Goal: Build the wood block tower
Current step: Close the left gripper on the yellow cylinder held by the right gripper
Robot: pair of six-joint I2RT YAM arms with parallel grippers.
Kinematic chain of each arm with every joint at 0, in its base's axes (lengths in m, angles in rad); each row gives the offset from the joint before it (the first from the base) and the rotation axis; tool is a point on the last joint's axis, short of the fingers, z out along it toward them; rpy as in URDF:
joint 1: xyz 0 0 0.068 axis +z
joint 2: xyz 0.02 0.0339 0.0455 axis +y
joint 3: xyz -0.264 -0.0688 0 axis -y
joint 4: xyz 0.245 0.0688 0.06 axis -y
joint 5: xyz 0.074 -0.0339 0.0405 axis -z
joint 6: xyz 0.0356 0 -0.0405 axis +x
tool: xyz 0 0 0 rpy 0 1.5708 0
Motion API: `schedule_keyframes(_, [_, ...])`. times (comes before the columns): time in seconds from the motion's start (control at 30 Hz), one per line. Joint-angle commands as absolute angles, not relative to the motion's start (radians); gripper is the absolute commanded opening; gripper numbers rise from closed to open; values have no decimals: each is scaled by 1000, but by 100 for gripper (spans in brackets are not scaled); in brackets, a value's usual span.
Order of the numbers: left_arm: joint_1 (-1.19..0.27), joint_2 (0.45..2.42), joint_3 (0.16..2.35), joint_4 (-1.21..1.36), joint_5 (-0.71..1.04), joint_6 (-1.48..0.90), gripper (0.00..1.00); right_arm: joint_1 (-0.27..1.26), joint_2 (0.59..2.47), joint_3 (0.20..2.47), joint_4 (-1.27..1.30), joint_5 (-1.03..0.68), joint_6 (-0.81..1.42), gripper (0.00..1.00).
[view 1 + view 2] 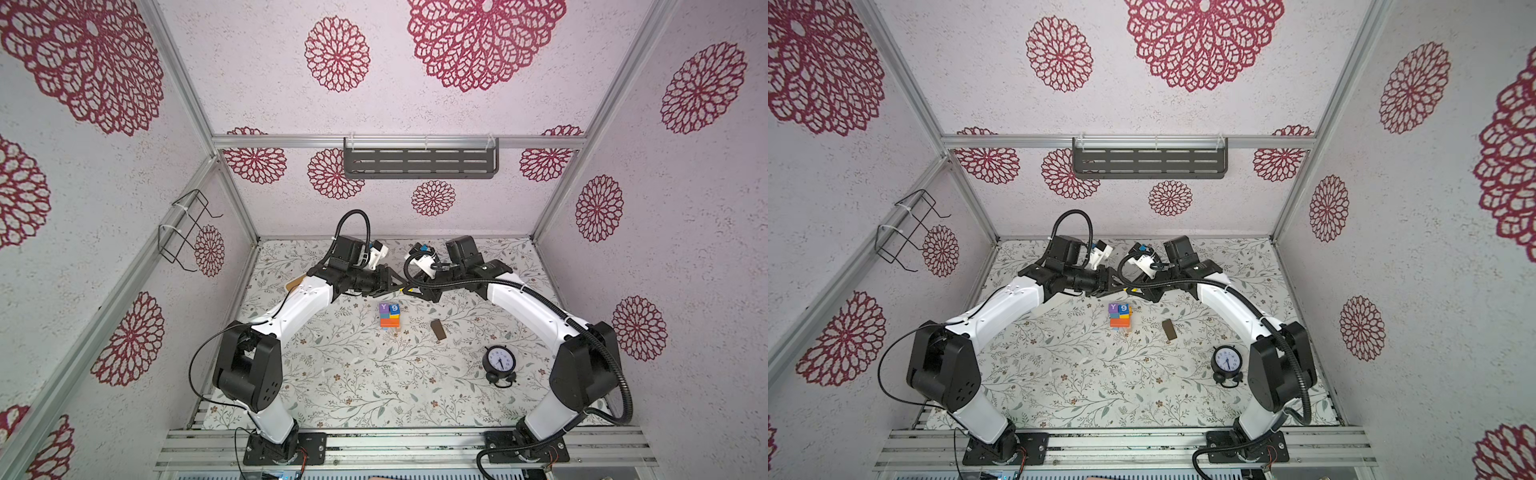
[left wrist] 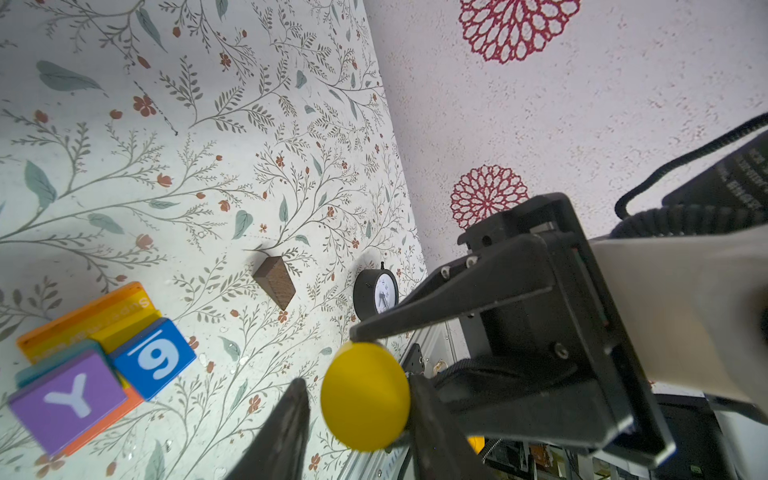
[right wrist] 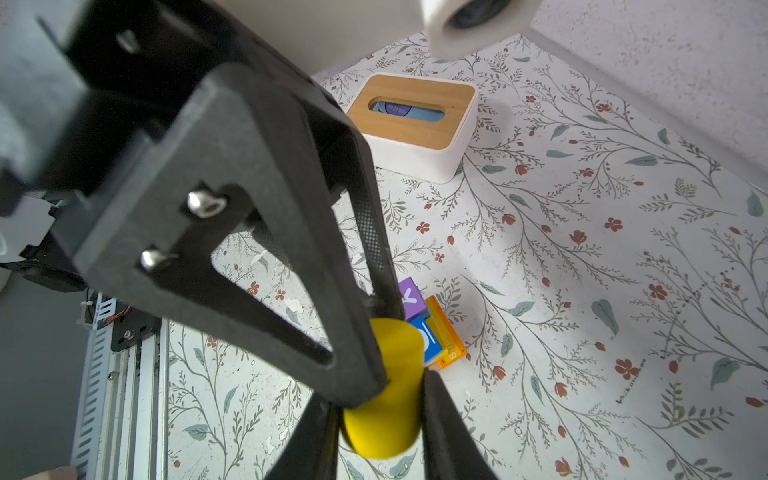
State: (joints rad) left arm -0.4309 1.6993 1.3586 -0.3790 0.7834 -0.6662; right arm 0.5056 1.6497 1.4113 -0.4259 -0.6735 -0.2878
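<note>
The tower (image 1: 390, 316) (image 1: 1120, 316) is a short stack of orange, yellow and teal layers topped by a purple "Y" cube (image 2: 66, 401) and a blue "9" cube (image 2: 153, 357). A dark brown bar (image 1: 438, 329) (image 2: 275, 282) lies on the table to its right. Both grippers meet in the air just behind the tower. My right gripper (image 3: 380, 399) is shut on a yellow cylinder (image 3: 384, 411) (image 2: 365, 397). My left gripper (image 2: 357, 386) straddles the cylinder's free end. One of its fingers touches the cylinder and the other stands a small gap away.
A black alarm clock (image 1: 500, 361) (image 1: 1227, 362) stands front right of the tower. A white box with a wooden lid (image 3: 415, 124) sits at the back left, mostly hidden under the left arm in both top views. A dark shelf (image 1: 419, 162) hangs on the back wall.
</note>
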Motion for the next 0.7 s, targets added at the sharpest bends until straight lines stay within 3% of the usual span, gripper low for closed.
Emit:
schedule_keyframes(0.0, [-431, 1729, 1376, -375, 802, -664, 39, 512, 1631, 1424, -396, -693, -301, 17])
schedule_keyframes(0.5, [-431, 1723, 1376, -380, 806, -661, 26, 515, 1627, 1416, -381, -663, -296, 20])
schedule_keyframes(0.67, [-430, 1714, 1379, -399, 783, -654, 25, 514, 1626, 1401, -361, -650, -283, 33])
